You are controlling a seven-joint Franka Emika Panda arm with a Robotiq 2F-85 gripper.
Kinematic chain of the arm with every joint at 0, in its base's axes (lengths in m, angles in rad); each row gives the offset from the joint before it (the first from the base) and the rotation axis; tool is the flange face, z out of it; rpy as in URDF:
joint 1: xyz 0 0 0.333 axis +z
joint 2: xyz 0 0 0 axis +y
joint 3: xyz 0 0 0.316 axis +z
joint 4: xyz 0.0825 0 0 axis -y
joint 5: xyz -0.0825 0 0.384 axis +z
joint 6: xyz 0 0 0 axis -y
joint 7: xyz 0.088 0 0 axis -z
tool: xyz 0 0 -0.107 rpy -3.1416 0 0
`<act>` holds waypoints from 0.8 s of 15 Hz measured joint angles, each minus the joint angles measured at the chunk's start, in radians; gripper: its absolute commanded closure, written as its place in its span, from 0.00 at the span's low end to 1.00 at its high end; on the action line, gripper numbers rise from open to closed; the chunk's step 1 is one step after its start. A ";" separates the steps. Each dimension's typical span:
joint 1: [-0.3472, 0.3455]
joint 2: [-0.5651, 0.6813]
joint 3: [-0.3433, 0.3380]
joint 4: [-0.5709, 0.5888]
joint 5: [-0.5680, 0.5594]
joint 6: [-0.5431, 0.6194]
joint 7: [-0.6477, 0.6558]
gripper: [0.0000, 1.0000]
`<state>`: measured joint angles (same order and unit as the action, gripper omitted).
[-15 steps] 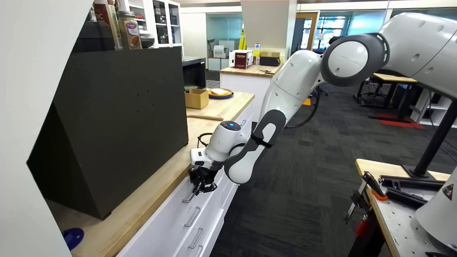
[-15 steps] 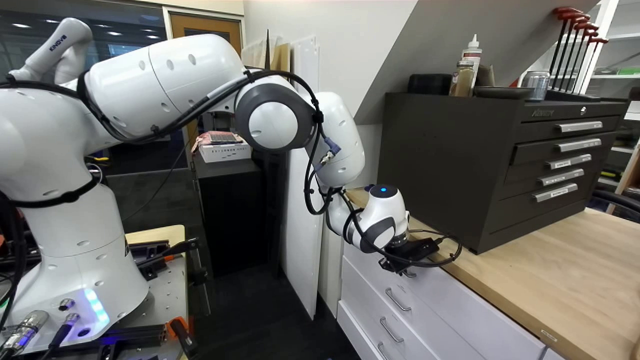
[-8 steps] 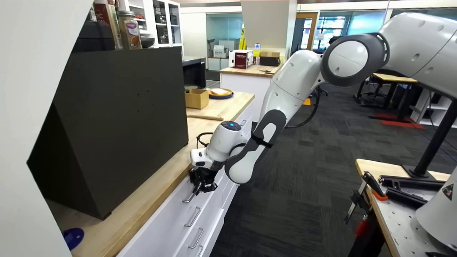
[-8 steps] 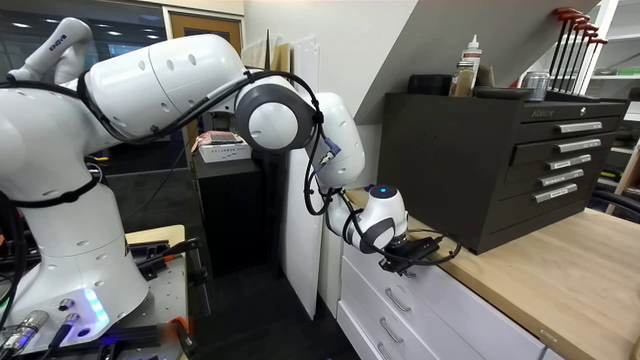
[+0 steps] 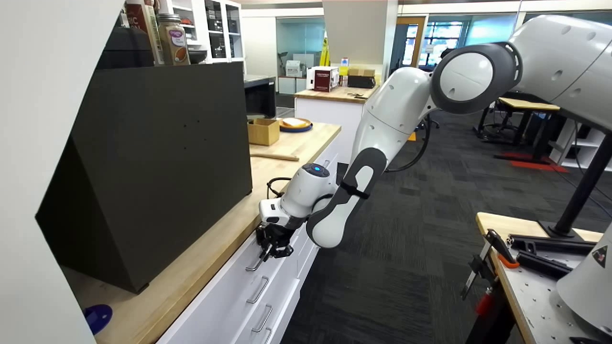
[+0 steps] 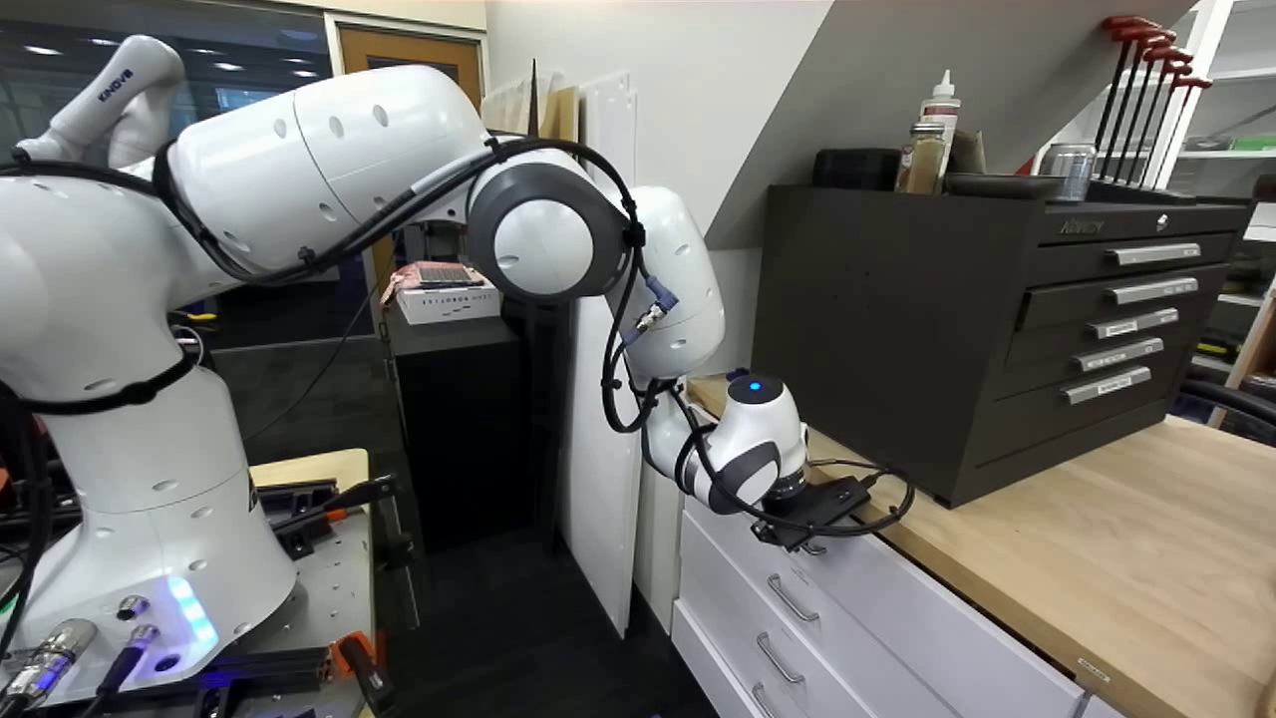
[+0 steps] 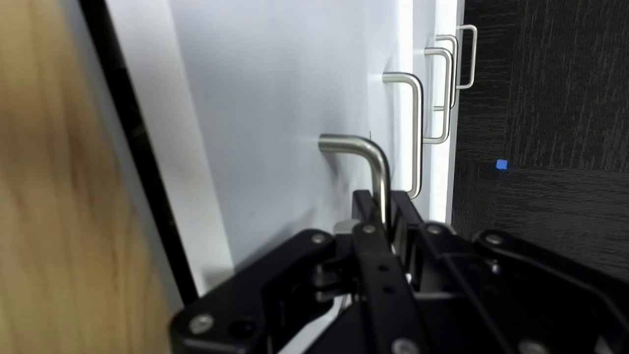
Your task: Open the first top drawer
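While the counter (image 6: pixel 1146 538) stretches above, the top drawer (image 7: pixel 275 98) sits just under its edge — a dark gap (image 7: pixel 145 157) showing between the two. The gripper (image 7: pixel 383 209) is clamped on the drawer's handle (image 7: pixel 372 154), a jaw either side.

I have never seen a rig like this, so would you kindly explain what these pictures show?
The machine is a white robot arm ending in black fingers. The two exterior views come from cameras outside it, in different places; the wrist view comes from a camera on the arm itself, looking past the fingers. A wooden counter carries a dark tool chest; in an exterior view, a small wooden box and plates also sit there. The fingers are closed on the silver bar handle of the top white drawer. A dark gap shows between that drawer's front and the counter, so it may be slightly open.
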<state>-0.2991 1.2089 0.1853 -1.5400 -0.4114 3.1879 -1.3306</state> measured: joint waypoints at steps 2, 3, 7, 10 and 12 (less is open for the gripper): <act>-0.001 -0.004 -0.004 -0.017 0.000 0.022 0.000 0.97; -0.001 -0.007 -0.006 -0.027 0.000 0.031 0.000 0.97; 0.000 -0.026 -0.016 -0.069 0.000 0.056 0.006 0.97; 0.001 -0.031 -0.023 -0.090 0.000 0.083 0.015 0.97; 0.002 -0.032 -0.026 -0.099 0.000 0.100 0.017 0.97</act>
<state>-0.2973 1.1773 0.1592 -1.6390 -0.4117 3.2880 -1.3140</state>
